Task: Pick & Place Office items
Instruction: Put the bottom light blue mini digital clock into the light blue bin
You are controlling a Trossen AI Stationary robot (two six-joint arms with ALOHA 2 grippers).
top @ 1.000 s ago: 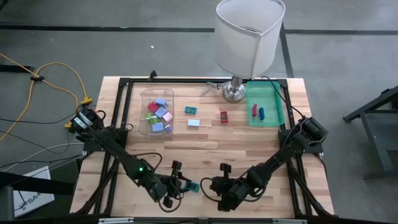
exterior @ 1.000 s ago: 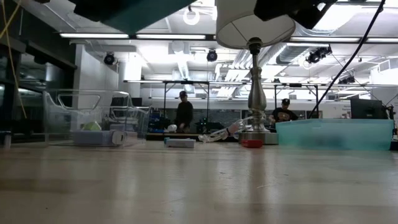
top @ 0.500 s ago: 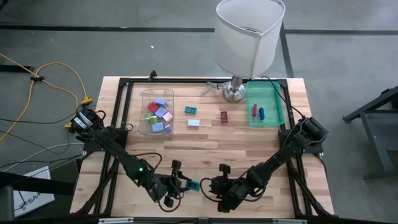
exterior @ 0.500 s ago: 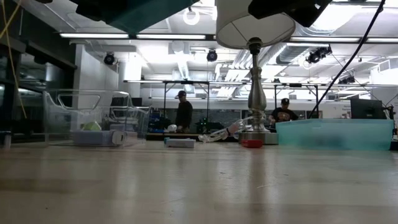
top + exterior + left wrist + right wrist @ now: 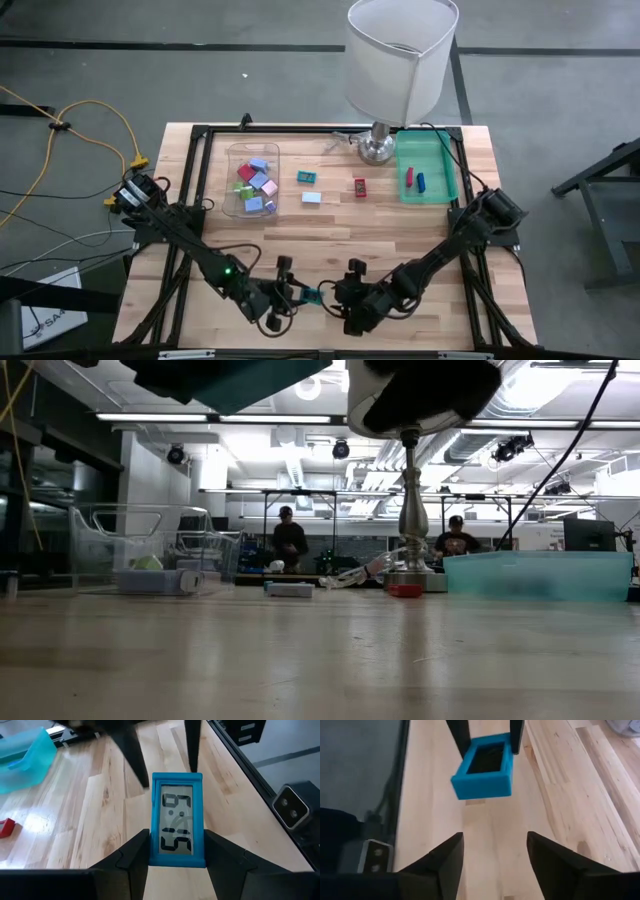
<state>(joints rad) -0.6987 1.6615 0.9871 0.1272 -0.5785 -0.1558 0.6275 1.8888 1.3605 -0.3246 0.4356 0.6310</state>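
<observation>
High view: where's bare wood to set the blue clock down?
Bare wood runs between the clear bin and the left hand holding the blue clock. More lies below the green tray. Crowded around the red piece and the lamp base.

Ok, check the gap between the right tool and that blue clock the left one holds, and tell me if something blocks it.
Nothing visible does. The left tool grips the blue digital clock above the table's near edge. The right tool faces it, fingers open, with only bare wooden table between them.

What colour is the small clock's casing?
Bright blue; the small clock shows best in the left wrist view.
</observation>
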